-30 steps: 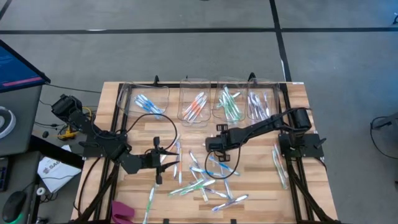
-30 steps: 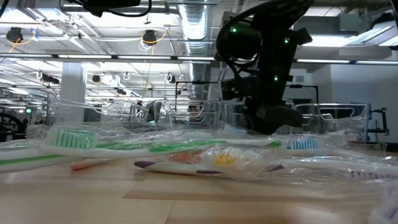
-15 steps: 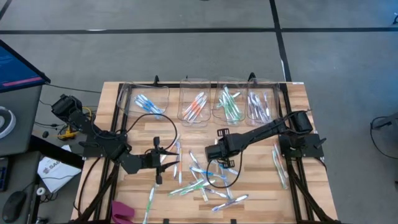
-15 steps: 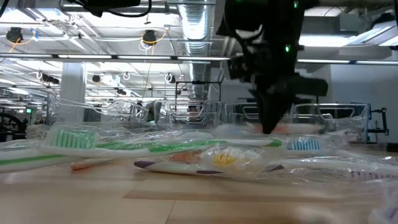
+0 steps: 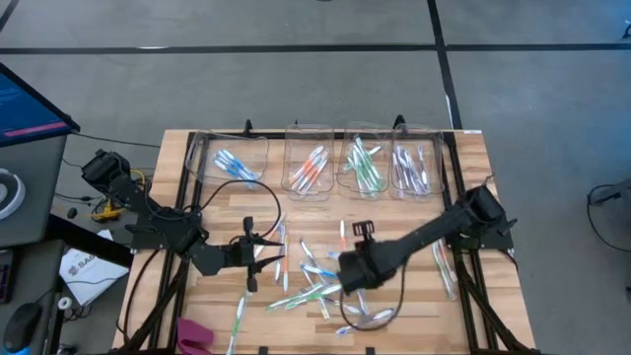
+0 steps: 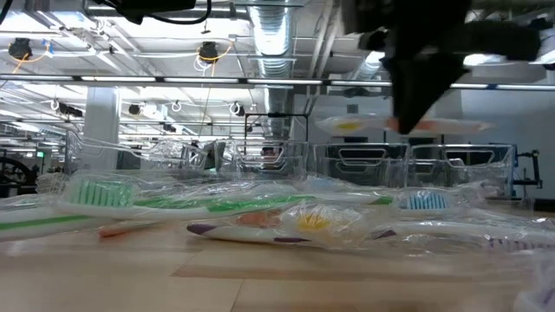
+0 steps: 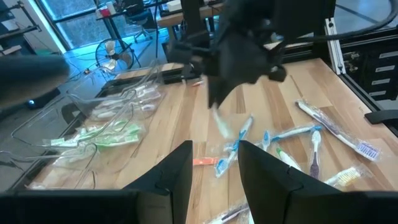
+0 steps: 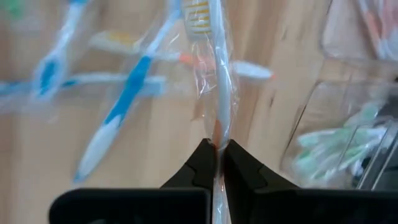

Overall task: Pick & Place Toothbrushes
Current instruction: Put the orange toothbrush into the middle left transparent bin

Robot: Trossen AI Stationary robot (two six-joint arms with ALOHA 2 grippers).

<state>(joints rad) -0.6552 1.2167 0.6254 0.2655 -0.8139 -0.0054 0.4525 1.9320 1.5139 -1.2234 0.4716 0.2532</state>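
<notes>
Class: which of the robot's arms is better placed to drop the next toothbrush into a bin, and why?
The right. The right gripper is already shut on a wrapped toothbrush lifted off the table; the left gripper hovers open and empty.

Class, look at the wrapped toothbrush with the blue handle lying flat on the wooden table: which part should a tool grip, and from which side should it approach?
Grip the blue-handled toothbrush at mid-handle, coming down from above with the fingers across its narrow width. It lies flat on the table, so only the top and sides are open, and the slim handle fits between fingers as with the brush in the right tool.
</notes>
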